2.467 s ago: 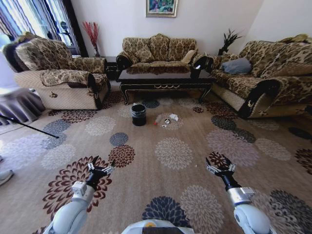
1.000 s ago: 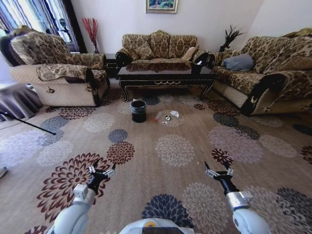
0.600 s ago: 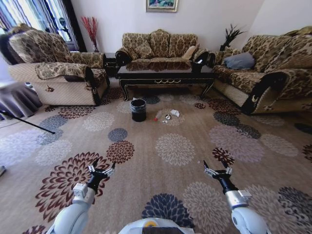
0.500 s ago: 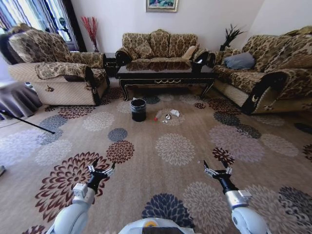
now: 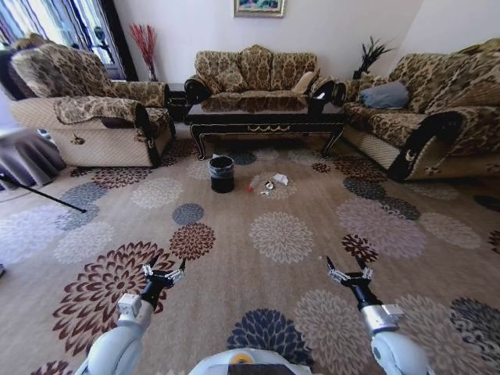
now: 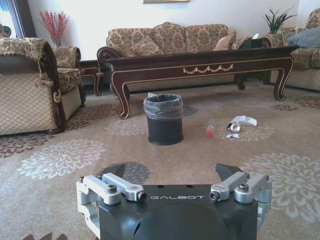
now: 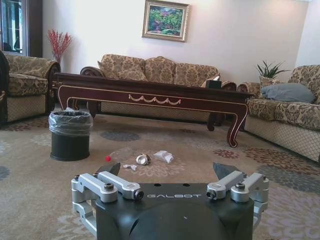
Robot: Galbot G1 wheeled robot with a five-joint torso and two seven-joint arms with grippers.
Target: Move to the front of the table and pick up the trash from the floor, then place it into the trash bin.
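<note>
The trash [image 5: 269, 184] lies on the flowered floor [image 5: 275, 234] before the dark table [image 5: 266, 123]: a crumpled white paper [image 6: 245, 120], a shiny wrapper [image 6: 233, 127] and a red-capped tube [image 6: 208, 133]. To its left stands the black trash bin [image 5: 222, 173] with a liner bag. My left gripper [image 5: 162, 272] and right gripper [image 5: 348, 273] hover open and empty over the carpet, far short of the scraps. The right wrist view shows the bin [image 7: 70, 135], the paper [image 7: 163, 156] and the table [image 7: 150, 90] beyond the open right gripper [image 7: 167, 167].
An armchair [image 5: 86, 109] stands at the left, a sofa [image 5: 258, 78] behind the table and another sofa [image 5: 422, 117] at the right. A dark thin rod [image 5: 39, 195] lies on the carpet at the far left. Open carpet stretches between me and the bin.
The whole picture has shifted slightly upward, so the camera has moved. Both arms hold the same pose with open fingers. The trash and the bin lie as before.
</note>
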